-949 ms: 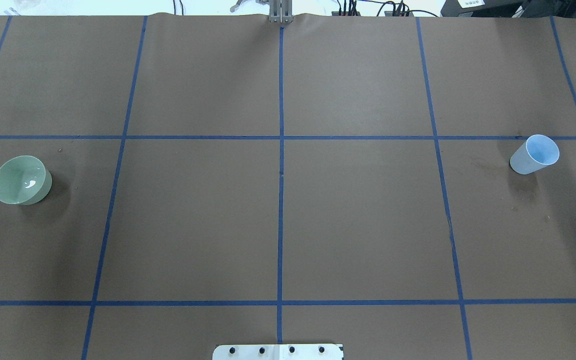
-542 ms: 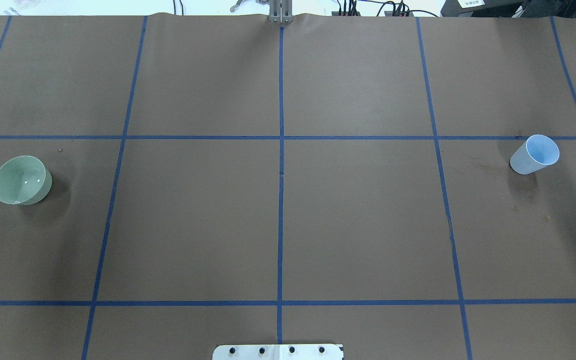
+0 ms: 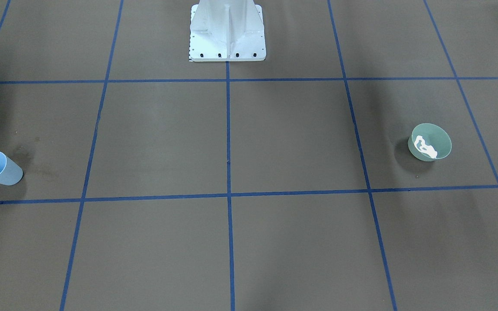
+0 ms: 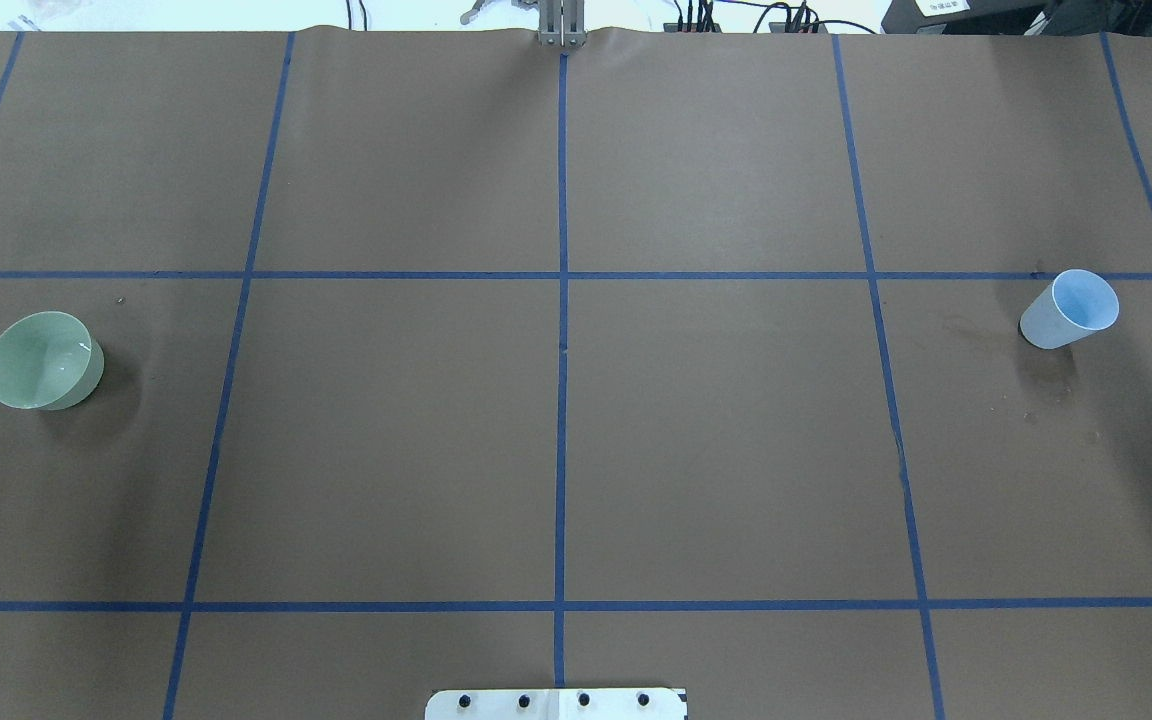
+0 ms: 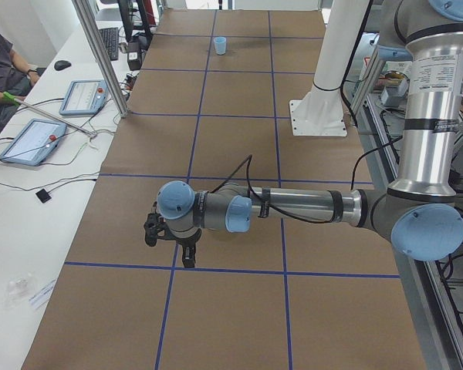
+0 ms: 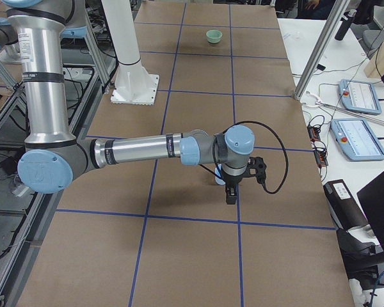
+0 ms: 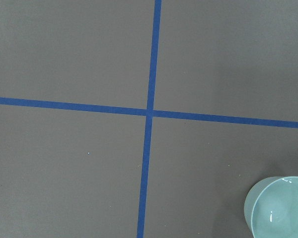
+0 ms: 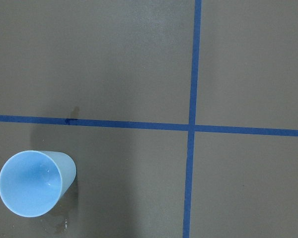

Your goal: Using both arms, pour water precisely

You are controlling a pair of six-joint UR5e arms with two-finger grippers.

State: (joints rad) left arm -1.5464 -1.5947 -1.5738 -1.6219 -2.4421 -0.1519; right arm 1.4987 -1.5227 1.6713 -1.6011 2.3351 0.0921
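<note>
A pale green bowl (image 4: 41, 360) stands at the table's left, also seen as the bowl (image 3: 430, 141) from the front. The water (image 3: 426, 147) shows in it as whitish glints. A light-blue cup (image 4: 1071, 308) stands upright at the far right. Neither arm enters the overhead or front views. In the exterior left view my left gripper (image 5: 170, 248) hangs over the table, pointing down; its wrist camera sees the bowl (image 7: 280, 207) at the lower right. From the right end, my right gripper (image 6: 232, 190) hangs in front of the cup (image 8: 35, 182). Both grippers are open.
Blue tape lines grid the brown paper cover. The white pedestal (image 3: 227, 32) is bolted at the robot's edge. A dark damp stain (image 4: 1046, 375) lies beside the cup. A person (image 5: 0, 62), tablets and aluminium posts (image 5: 100, 58) stand along the far side.
The white glint on the water in the bowl has shrunk and shifted. Bowl and cup have not moved.
</note>
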